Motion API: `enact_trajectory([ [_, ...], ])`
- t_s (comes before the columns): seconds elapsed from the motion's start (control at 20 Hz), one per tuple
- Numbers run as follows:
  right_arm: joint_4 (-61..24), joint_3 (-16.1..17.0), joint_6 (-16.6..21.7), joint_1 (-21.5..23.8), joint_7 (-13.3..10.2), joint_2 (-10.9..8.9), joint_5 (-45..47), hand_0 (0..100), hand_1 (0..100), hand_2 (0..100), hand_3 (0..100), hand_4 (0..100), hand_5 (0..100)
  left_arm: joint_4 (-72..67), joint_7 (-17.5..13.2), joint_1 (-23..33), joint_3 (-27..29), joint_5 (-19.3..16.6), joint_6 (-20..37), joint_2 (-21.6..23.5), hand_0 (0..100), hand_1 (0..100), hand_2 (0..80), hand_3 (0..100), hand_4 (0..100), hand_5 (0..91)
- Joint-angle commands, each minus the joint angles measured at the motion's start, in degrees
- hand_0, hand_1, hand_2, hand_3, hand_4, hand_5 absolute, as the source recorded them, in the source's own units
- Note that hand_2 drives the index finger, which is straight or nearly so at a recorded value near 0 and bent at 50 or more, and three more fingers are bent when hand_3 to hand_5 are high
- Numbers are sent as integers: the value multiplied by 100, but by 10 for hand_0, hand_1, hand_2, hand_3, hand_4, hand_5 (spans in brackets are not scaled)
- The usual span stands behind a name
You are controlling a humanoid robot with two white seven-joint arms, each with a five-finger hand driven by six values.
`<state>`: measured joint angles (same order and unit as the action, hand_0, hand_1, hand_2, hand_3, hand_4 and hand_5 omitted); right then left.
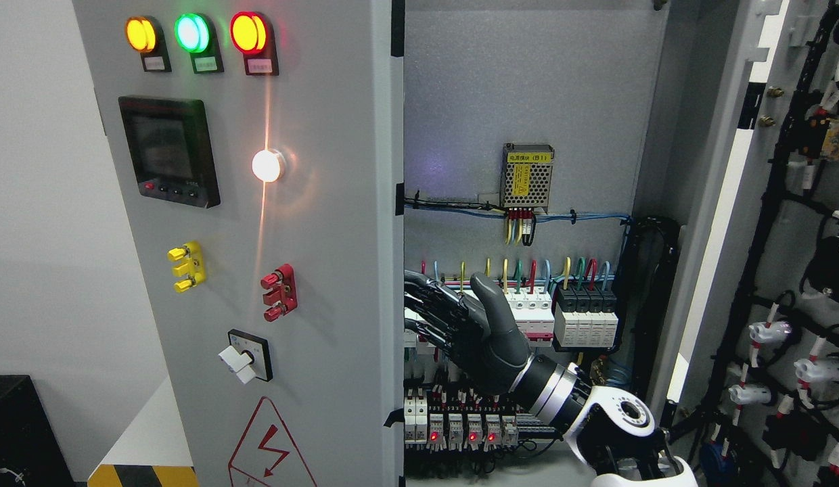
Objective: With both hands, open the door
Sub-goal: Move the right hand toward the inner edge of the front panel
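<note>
Left cabinet door (311, 270), its vertical edge just left of our right robot hand (453, 325), meets flat, open fingers gripping nothing.

Dark robot hand on a white and silver forearm

The right hand (460, 325) is dark grey to black, with a smooth matte thumb (490, 297) and a rounded palm shell; its fingers (426, 297) are built of segmented black links with visible joints and small glints of metal. At the wrist (551, 389) sits a black collar followed by a polished silver ring. Behind it the forearm (612, 423) wears a glossy white casing, with a round black disc set into it, rimmed by a circle of small pale dots. Black structure and cabling show under the white shell at the lower edge.
</note>
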<state>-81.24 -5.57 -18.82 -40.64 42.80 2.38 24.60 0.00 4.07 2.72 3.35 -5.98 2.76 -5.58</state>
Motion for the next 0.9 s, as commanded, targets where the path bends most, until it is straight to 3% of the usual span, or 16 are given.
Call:
enact_trajectory([
  [0.0, -296, -251, 2, 161, 0, -281, 388, 0, 0, 0, 0, 0, 0, -132, 6, 0, -1, 0, 31, -4, 0, 0, 0, 0, 0, 0],
  [0.1, -419, -392, 10, 258, 0, -387, 388, 0, 0, 0, 0, 0, 0, -132, 6, 0, -1, 0, 40, 5, 0, 0, 0, 0, 0, 0],
  [0.85, -806, -867, 54, 443, 272, -581, 405, 0, 0, 0, 0, 0, 0, -132, 6, 0, -1, 0, 40, -4, 0, 0, 0, 0, 0, 0],
])
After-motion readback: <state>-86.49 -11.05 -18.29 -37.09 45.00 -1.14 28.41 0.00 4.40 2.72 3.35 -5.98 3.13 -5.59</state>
